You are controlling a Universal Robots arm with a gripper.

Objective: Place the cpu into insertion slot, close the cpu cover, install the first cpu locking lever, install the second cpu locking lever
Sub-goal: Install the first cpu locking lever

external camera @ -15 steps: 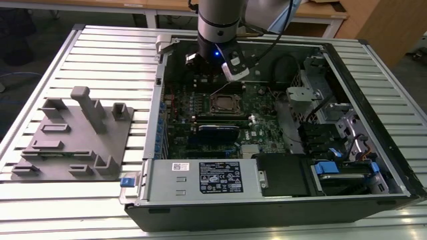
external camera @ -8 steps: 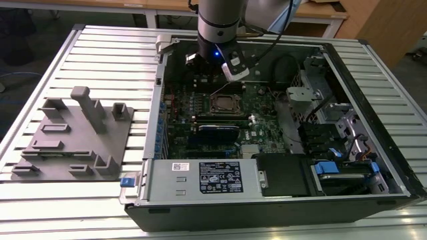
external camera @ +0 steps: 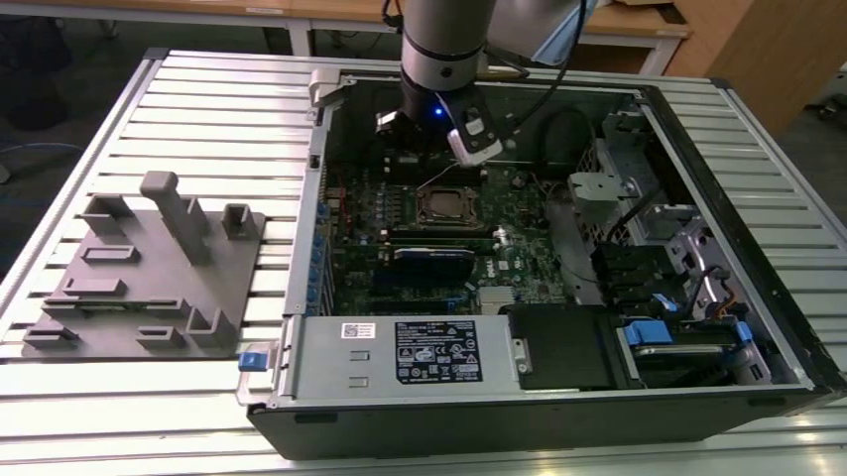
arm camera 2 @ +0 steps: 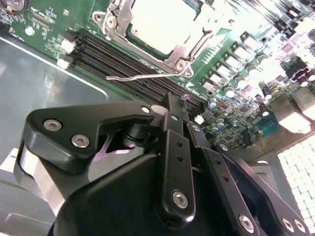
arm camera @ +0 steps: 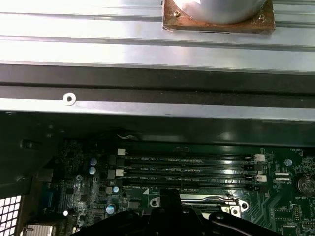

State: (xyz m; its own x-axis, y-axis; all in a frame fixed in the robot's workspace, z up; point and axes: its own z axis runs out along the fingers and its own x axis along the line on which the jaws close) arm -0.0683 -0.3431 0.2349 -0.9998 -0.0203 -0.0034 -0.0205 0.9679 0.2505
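In the exterior view we see one arm reaching down into one open computer case (external camera: pixel 688 129) that lies on the ribbed tabletop (external camera: pixel 212 99). One grey fixture (external camera: pixel 146 268) sits on the tabletop at the exterior view's left, well apart from the case. The tool (external camera: pixel 434 149) hangs over the board, just above the insertion slot (external camera: pixel 423 208). The cpu (external camera: pixel 450 206) lies in that slot. One thin locking lever (external camera: pixel 437 177) slants up beside the slot, towards the tool. One black-and-blue module (external camera: pixel 434 260) lies nearer the power supply (external camera: pixel 397 352).

The second wrist view gives us the detail that the exterior view lacks. The tool (arm camera 2: pixel 173 101) has its black fingers (arm camera 2: pixel 170 132) drawn narrow, close together, with nothing between them. The cpu (arm camera 2: pixel 157 19) shows its pale metal top through the window of the cpu cover (arm camera 2: pixel 170 51), which lies down flat over it. The locking lever (arm camera 2: pixel 142 76) sits unlatched across the memory slots (arm camera 2: pixel 113 56), between the cover and the fingertips.

The first wrist view looks the other way. We count four memory slots (arm camera: pixel 189 172) beyond the tool (arm camera: pixel 170 199), then the case wall (arm camera: pixel 157 83), and on the tabletop (arm camera: pixel 98 29) past it one copper-coloured plate (arm camera: pixel 172 19).
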